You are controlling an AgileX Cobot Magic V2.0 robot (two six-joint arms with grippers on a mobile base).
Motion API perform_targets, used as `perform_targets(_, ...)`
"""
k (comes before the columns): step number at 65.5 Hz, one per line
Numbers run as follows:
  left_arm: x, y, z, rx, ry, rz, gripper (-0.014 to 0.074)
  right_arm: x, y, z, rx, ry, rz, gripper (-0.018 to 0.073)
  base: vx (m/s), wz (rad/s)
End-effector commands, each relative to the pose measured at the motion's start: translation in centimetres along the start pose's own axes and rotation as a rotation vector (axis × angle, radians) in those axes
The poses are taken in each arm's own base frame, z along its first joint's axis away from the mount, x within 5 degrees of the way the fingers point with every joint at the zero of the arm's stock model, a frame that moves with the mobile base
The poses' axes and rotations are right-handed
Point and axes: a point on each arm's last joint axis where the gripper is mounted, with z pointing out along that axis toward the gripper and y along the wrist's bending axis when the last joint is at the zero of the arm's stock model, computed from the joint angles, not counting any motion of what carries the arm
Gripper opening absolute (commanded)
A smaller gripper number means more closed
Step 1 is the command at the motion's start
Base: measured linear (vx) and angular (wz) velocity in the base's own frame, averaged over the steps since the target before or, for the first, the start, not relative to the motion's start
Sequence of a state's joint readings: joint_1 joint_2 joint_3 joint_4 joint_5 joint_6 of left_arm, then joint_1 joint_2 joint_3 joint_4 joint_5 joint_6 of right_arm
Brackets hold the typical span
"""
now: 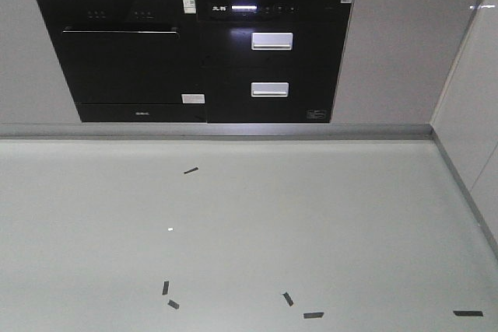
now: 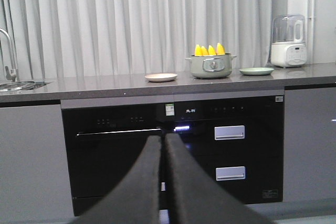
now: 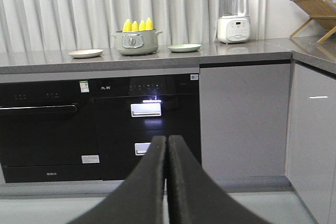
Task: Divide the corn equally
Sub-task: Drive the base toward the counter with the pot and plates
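far ahead, the corn (image 2: 209, 50) stands tips-up in a pot (image 2: 211, 66) on the desk (image 2: 105, 83): up-right of the closed, empty left pincer (image 2: 163, 142), up-left of the closed, empty right pincer (image 3: 167, 142); neither clearly nearer.

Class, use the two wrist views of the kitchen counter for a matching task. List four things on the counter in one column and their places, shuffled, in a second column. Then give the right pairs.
Things
1. corn
2. cream plate
3. green plate
4. white appliance

Places
A. on the counter, left of the pot
B. right of both plates
C. standing upright in the pot
D. between the pot and the white appliance

Pairs: 1-C, 2-A, 3-D, 4-B
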State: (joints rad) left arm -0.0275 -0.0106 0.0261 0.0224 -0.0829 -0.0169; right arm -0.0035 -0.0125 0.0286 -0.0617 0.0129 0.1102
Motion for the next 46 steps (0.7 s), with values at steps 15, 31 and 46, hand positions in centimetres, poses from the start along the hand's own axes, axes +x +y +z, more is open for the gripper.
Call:
perform_targets(15,-0.32,0.00,-0.16,0.000,-0.080,-0.012,-0.0006,-0.42,0.04,-0.02,-0.003,-0.069,-0.004,-0.0011,0.12,0.08)
perform_targets(31,-0.32,0.00,-0.16,0.000,-0.080,-0.012,-0.0006,-0.42,0.04,-0.02,-0.003,-0.069,-0.004,-0.0011,0.14,0.01)
perform_targets(46,-0.32,0.00,-0.16,0.000,-0.080,-0.012,-0.0006,-0.42,0.04,-0.02,-0.003,-0.069,-0.004,-0.0011,0.17,-0.02)
